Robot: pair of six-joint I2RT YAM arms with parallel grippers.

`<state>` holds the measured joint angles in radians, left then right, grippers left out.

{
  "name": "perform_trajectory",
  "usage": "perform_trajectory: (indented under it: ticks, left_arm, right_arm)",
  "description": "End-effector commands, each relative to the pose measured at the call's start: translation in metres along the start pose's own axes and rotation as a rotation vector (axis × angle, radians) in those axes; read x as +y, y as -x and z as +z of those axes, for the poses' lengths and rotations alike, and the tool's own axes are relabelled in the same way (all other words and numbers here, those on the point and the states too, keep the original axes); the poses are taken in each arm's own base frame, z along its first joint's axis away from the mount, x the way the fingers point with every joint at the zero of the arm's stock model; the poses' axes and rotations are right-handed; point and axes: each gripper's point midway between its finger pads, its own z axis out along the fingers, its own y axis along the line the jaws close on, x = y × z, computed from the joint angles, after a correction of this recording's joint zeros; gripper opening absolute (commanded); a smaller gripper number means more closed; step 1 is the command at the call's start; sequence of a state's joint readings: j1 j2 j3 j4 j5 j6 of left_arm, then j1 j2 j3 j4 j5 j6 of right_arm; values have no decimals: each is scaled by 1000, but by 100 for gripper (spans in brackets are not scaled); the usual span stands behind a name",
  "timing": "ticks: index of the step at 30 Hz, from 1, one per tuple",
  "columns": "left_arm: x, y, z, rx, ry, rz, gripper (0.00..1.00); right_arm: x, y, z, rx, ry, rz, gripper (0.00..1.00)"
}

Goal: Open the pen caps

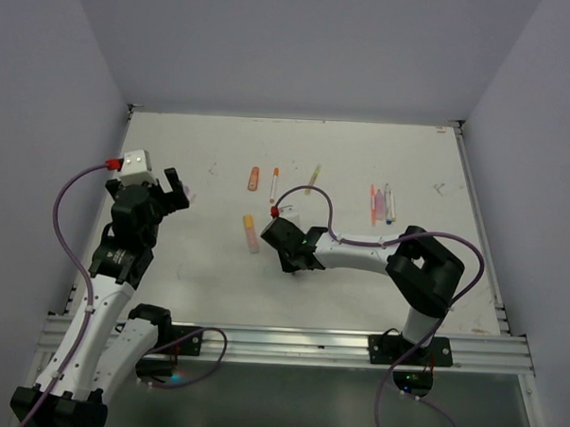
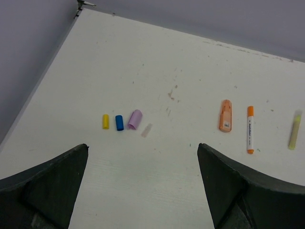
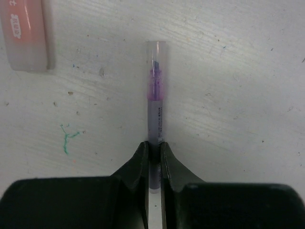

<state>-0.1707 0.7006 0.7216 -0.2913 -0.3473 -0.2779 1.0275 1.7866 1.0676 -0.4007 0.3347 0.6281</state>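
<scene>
Right jaws are pinching the lilac pen [image 3: 155, 119] low on its barrel, cap [image 3: 157, 55] at 12 o'clock, left jaws gaping wide. Prob slipping w/ any cap pull imo.

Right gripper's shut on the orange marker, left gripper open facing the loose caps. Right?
Not the orange marker: the right gripper is shut on the lilac pen, as the right wrist view shows. The orange marker lies untouched in the left wrist view. The left gripper is open, facing the loose caps.
</scene>
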Motion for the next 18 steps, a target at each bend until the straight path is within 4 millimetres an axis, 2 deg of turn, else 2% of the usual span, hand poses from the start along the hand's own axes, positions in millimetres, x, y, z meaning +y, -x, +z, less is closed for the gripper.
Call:
perform_trajectory:
  ticks: [1,5,11,12,13,15,17,18]
  left_arm:
    - [-27,1,7,9,-123,-46,100]
    - [-71,-16,3,124,-340,-112,100]
    - [-121,-49,-5,305,-577,-317,100]
    - [-125,-53,-5,317,-593,-338,100]
    - [-129,-57,-4,340,-593,-378,100]
    - [-135,-66,-1,355,-578,-401,100]
    - [-146,-75,-1,376,-559,-412,100]
    - [-154,-71,-1,353,-572,-414,100]
  right_arm:
    - [-10,0,3,-10,-57,-5,5]
    - [-9,16,-8,-81,-33,-10,0]
    - [10,52,-40,-254,134,-2,0]
    - [18,63,-46,-302,178,-1,0]
    - [21,59,-48,-307,215,-6,0]
    - [33,79,-69,-411,312,4,0]
    - [39,80,-81,-450,382,-1,0]
    - [44,88,-88,-497,422,1,0]
